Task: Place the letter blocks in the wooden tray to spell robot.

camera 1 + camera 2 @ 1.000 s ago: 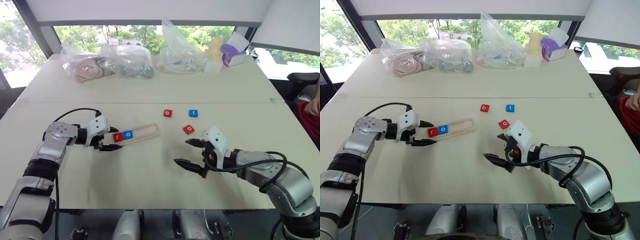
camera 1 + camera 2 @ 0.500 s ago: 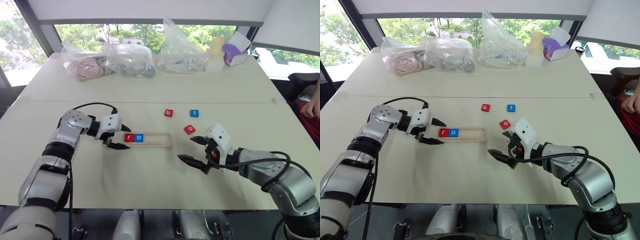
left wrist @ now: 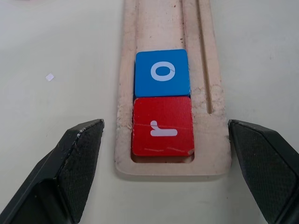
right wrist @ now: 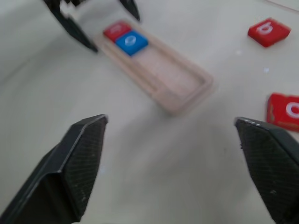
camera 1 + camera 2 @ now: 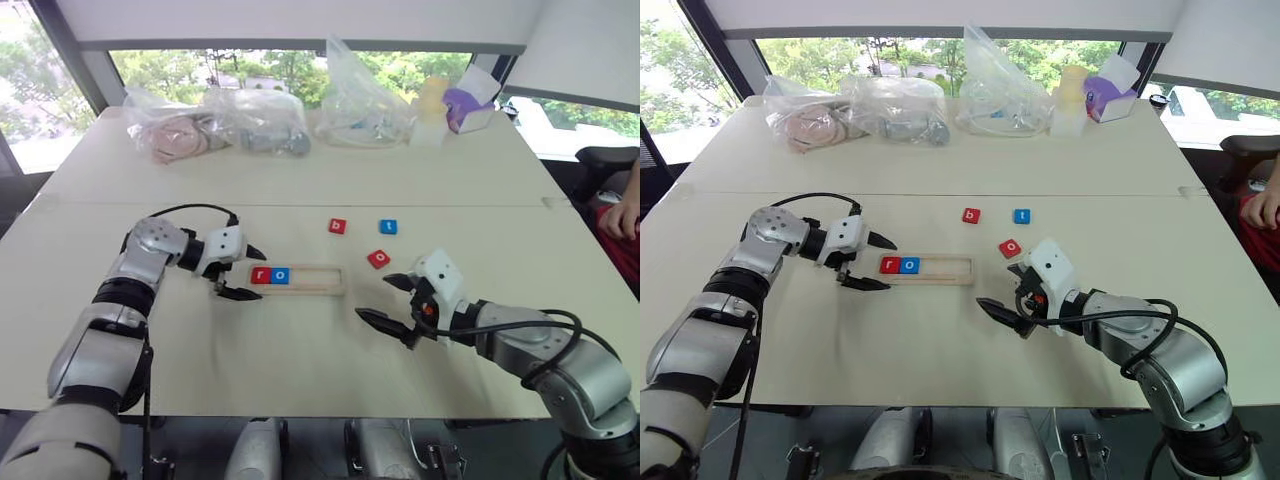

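Head views, desk (image 5: 300, 350): pale, smooth surface; wide bare stretch across the lower middle of the frame, between the two arms.
Head views, wooden tray (image 5: 318, 281): long pale wood holder with a thin rim, lying level at frame centre; its right three places are bare wood.
Head views, letter blocks: red r (image 5: 261, 275) and blue o (image 5: 280, 275) sit side by side at the tray's left end; red b (image 5: 337, 226) and blue t (image 5: 388, 227) lie loose above the tray, red o (image 5: 378, 259) just right of the tray's right end, tilted.
Head views, left gripper (image 5: 240, 272): black fingers spread apart, empty, at the tray's left end.
Head views, right gripper (image 5: 388, 300): fingers wide apart, holding nothing, right of centre, below the red o.
Head views, far edge: clear plastic bags (image 5: 250, 125) along the top of the desk by the window.
Left wrist view: both fingers (image 3: 70, 172) flank the tray's rounded end, the right one up against its edge; flat square tiles with white letters, r touching o.
Right wrist view: fingers (image 4: 74, 163) parted over bare desk; tray lies slantwise at upper centre, two red tiles at the right edge.
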{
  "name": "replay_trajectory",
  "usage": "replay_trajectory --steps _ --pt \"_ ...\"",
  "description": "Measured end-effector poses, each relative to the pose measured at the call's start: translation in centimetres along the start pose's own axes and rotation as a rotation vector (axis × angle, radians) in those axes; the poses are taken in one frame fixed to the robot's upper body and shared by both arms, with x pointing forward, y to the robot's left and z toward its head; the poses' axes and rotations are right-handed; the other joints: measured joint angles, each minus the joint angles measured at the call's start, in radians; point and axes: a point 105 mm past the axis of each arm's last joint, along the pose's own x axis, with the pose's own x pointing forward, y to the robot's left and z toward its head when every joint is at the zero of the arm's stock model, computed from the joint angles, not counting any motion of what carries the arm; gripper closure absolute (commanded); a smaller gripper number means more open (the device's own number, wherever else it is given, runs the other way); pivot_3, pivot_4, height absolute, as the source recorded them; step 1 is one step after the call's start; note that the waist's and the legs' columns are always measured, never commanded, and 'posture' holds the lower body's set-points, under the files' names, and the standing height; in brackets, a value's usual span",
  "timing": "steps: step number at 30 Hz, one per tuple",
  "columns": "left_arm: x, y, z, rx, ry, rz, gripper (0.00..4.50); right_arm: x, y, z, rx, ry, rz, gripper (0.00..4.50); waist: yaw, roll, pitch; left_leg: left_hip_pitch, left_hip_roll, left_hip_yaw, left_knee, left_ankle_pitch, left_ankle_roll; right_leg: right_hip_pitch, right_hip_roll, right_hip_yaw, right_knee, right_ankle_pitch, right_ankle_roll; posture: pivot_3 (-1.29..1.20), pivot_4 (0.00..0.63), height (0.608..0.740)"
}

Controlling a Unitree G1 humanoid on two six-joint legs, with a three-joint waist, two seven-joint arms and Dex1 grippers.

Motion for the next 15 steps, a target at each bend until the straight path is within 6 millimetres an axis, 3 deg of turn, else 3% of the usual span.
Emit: replay_trajectory --steps 5,8,12,15 --pt "-3.5 -1.9 -1.9 -0.086 0.066 0.000 0.06 3.5 -1.8 2.3 0.057 -0.043 -0.063 0.00 -0.032 -0.001 0.001 -0.001 0.002 0.000 -0.002 0.000 0.000 -0.003 0.001 0.001 0.002 0.001 -0.002 0.00 0.150 0.735" --pt "-5.4 -2.7 -2.3 -0.148 0.101 0.017 0.06 6.9 -2.8 2.9 0.123 -0.015 -0.106 0.00 -0.033 0.000 0.001 -0.002 0.002 0.000 -0.003 0.000 0.000 -0.006 0.001 0.001 0.003 0.001 -0.002 0.00 0.150 0.735" --pt "-7.4 -1.6 -0.6 -0.213 0.043 0.147 0.06 12.1 -4.1 3.4 0.225 0.041 -0.193 0.00 -0.026 -0.001 0.001 -0.004 0.000 0.000 -0.003 0.000 0.000 -0.007 -0.001 0.000 0.003 0.001 -0.001 0.00 0.150 0.735" --pt "-9.0 -0.3 2.2 -0.263 -0.093 0.300 0.06 14.2 -4.9 3.7 0.256 0.057 -0.263 0.00 -0.017 -0.001 0.001 -0.005 -0.001 0.001 -0.004 0.000 0.000 -0.008 -0.004 0.000 0.002 0.001 -0.001 0.00 0.150 0.735"
